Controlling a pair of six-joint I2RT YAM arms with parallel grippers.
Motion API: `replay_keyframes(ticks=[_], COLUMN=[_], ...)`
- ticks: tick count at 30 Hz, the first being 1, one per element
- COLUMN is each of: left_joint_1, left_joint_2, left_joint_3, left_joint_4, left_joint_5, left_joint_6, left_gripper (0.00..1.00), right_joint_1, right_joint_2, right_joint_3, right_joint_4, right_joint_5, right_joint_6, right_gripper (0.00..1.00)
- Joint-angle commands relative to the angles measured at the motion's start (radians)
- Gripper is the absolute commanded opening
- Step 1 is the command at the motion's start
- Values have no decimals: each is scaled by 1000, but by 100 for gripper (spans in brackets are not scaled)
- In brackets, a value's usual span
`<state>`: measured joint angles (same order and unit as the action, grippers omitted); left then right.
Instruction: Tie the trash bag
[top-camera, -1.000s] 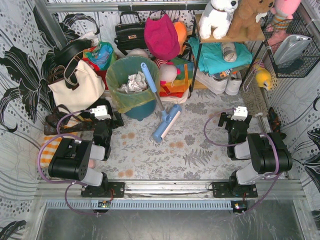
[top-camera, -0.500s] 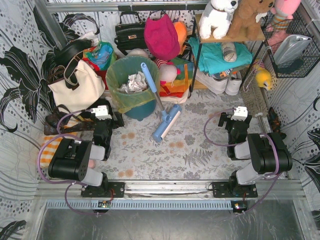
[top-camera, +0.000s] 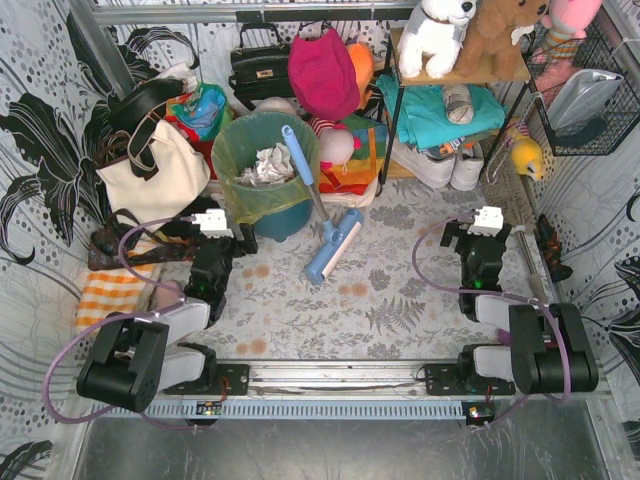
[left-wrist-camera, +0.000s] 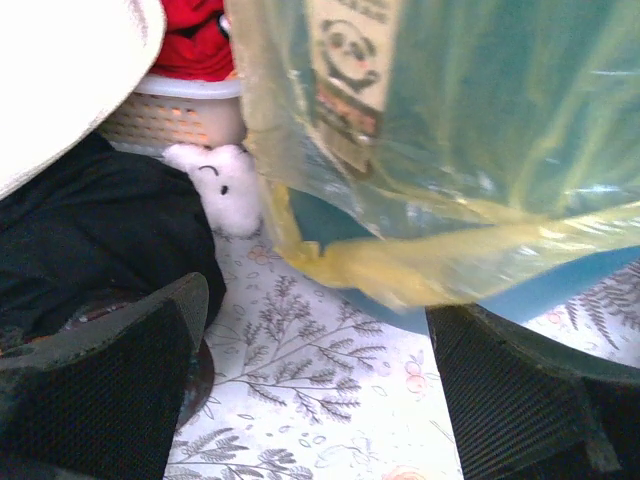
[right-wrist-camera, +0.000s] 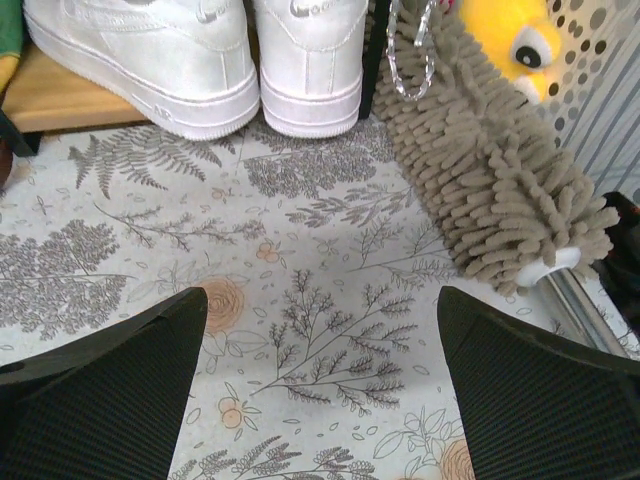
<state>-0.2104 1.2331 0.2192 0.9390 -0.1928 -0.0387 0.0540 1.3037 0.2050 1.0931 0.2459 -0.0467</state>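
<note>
Since the earlier view, both arms had been raised slightly, and the left gripper (top-camera: 232, 240) was still close beside the bin (top-camera: 288, 216). The right gripper (top-camera: 478, 232) was kept well apart from it, over bare floor near the white shoes (right-wrist-camera: 200, 60). Both sets of fingers were seen spread wide with nothing between them. The trash bag (top-camera: 243, 160) was seated in the bin, its top folded over the rim and hanging down the outside, with crumpled paper (top-camera: 266, 165) inside. It was judged to be light, soft and slippery, and easily torn if dragged hard against the rim. The loose overhanging hem (left-wrist-camera: 400, 265) was judged the best place to be pinched, ideally at two opposite sides. A blue brush handle (top-camera: 303, 165) leaning at the mouth might be caught.
</note>
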Motion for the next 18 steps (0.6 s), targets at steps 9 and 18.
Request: replay_keyframes(ticks=[9,18], left_joint_1=[-46,-44], left_joint_2=[-188,-211], left_joint_3=[-46,-3], left_joint_4=[-95,-263], left_joint_5=[-208,-263], left_joint_6=[-90,-110], left_gripper=[98,98], right_joint_1=[6,6], right_joint_2=[-69,-138], right_joint_3=[117,110], right_joint_4=[-258,-323], right_joint_5=[-45,-137], right_joint_6=[-8,33], right_gripper=[97,97])
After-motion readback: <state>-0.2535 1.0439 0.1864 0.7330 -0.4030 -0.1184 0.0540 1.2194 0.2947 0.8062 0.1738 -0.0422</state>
